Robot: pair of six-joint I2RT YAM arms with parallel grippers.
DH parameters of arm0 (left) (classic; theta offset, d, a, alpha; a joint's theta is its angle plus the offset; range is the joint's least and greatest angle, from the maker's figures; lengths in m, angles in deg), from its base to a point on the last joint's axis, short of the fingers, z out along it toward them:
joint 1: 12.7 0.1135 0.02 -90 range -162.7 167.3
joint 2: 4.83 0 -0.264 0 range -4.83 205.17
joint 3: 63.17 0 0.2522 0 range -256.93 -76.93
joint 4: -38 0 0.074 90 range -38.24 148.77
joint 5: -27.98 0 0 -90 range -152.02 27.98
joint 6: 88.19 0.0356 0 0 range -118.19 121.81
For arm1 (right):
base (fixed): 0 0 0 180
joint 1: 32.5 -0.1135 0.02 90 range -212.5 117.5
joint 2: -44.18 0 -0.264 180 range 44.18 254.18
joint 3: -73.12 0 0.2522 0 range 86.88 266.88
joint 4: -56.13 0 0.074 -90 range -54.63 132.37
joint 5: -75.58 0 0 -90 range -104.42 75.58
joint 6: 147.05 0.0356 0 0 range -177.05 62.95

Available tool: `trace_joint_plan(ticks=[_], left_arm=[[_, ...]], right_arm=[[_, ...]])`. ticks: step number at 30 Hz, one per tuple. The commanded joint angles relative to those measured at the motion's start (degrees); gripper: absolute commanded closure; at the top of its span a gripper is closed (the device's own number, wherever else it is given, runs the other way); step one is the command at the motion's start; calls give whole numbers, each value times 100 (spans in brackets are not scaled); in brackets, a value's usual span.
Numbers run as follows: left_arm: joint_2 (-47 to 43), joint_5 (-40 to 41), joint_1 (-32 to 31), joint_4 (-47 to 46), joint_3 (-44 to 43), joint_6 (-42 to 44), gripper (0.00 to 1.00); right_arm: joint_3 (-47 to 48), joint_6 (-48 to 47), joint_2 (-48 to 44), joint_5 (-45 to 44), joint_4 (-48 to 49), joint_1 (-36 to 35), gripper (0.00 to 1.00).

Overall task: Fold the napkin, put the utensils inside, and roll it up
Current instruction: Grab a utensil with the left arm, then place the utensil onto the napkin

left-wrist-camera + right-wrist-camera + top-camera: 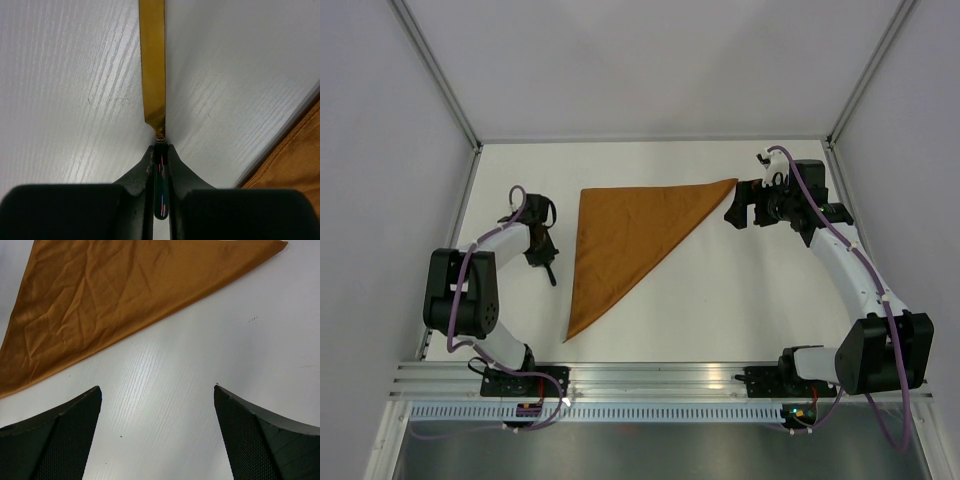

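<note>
The napkin (620,240) lies on the table folded into a rust-orange triangle, with corners at the far left, far right and near left. My left gripper (546,258) sits just left of it, shut on a utensil (552,274). In the left wrist view the jaws (160,146) pinch the utensil's dark handle (161,180), and its gold blade (152,60) points away over the table. The napkin's edge (295,160) shows at lower right. My right gripper (735,210) is open and empty beside the napkin's far right corner. The right wrist view shows the napkin (125,295) beyond its fingers (65,440). No other utensil is visible.
The white table (740,310) is boxed by pale walls on the left, back and right. An aluminium rail (660,380) runs along the near edge by the arm bases.
</note>
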Motion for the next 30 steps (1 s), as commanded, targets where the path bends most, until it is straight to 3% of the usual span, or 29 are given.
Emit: trace_joint_plan(ticks=[1,14,22,26,30], left_arm=[[305,-155,29,-8,-72,271,98],[-406,-287,29,-8,-432,904,98],[-1153,-1383,-111,-323,-582,1483,98],[-1207,-1684,-1014,-518,-862,1958,98],[-690,-1930,-1762,-597,-1511,2493,98]], right_arm=[[190,50,-85,-107,-9,-28,2],[190,67,-32,-177,17,-19,2],[207,76,-14,-247,44,-28,2],[207,85,-14,-283,79,-28,2],[208,94,-14,-327,88,-28,2]])
